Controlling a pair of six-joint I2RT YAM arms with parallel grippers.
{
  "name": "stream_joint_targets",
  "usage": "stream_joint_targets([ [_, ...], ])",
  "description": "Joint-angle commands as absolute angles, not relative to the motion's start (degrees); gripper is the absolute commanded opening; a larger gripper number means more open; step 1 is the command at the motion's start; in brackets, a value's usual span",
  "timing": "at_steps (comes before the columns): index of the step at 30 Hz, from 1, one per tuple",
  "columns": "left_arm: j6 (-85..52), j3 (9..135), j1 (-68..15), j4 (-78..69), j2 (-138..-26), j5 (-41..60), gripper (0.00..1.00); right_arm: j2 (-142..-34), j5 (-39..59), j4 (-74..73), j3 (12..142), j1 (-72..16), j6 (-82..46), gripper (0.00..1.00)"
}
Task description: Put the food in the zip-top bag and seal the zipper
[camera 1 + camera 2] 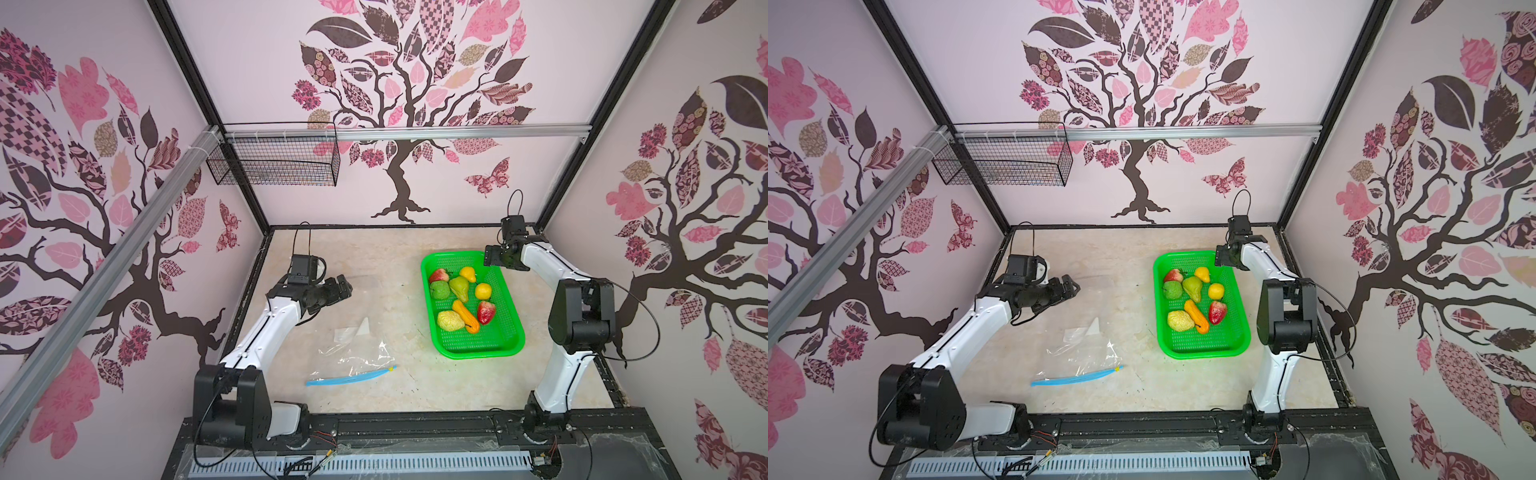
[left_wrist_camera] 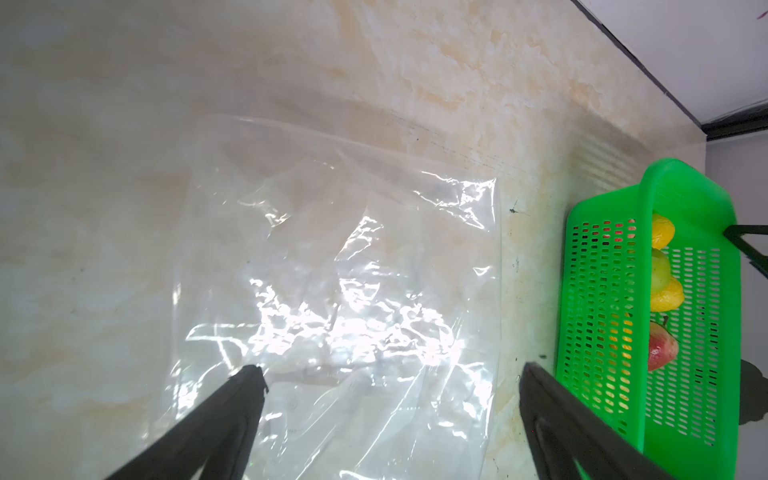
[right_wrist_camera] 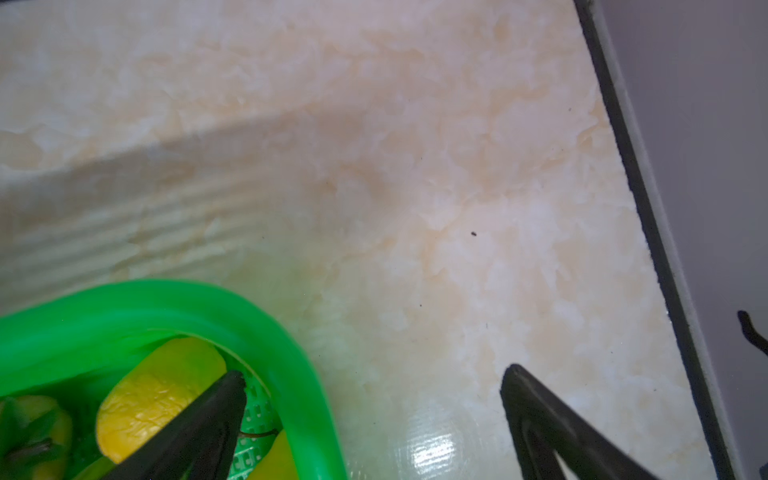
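Lying near table [image 1: 415, 390] front edge: one zip-top bag [image 1: 353, 353], clear. Eight food [image 1: 459, 289] pieces in one green basket [image 1: 482, 352]. Both agape, empty: left gripper [image 2: 390, 374], right gripper [image 3: 374, 374].

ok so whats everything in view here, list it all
table: one, beige marble, under everything
basket: one, green, table's right side
red fruits: two, red, in basket
apple: one, green, in basket
pear: one, green, in basket
lemons: two, yellow, in basket
carrot: one, orange, in basket
bumpy piece: one, yellow, in basket
zip-top bag: one, clear, flat left of basket
zipper: one, light blue, bag's near edge
slider: one, yellow, zipper's right end
wire basket: one, black, back rail
left fingers: two, black, open above bag
right fingers: two, black, open above basket's far corner
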State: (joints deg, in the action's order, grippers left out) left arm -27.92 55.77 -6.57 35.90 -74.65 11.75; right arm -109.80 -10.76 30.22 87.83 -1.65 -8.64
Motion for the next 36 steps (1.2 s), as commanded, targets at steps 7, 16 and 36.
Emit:
stream_joint_targets([
  [7, -35.3, 49.0, -4.0, 48.4, -70.1, -3.9, 0.99, -89.9, 1.0, 23.6, 76.5, -3.8, -13.3, 1.00],
  [16, -40.2, 38.0, -3.0, 42.1, -66.5, 8.7, 0.98, -78.2, 1.1, 22.6, 70.2, -20.8, -12.2, 1.00],
  [36, -53.1, 39.2, -22.6, 29.2, -66.4, 8.0, 0.98, -79.9, 9.2, 26.4, 59.9, -52.3, -20.2, 0.75],
])
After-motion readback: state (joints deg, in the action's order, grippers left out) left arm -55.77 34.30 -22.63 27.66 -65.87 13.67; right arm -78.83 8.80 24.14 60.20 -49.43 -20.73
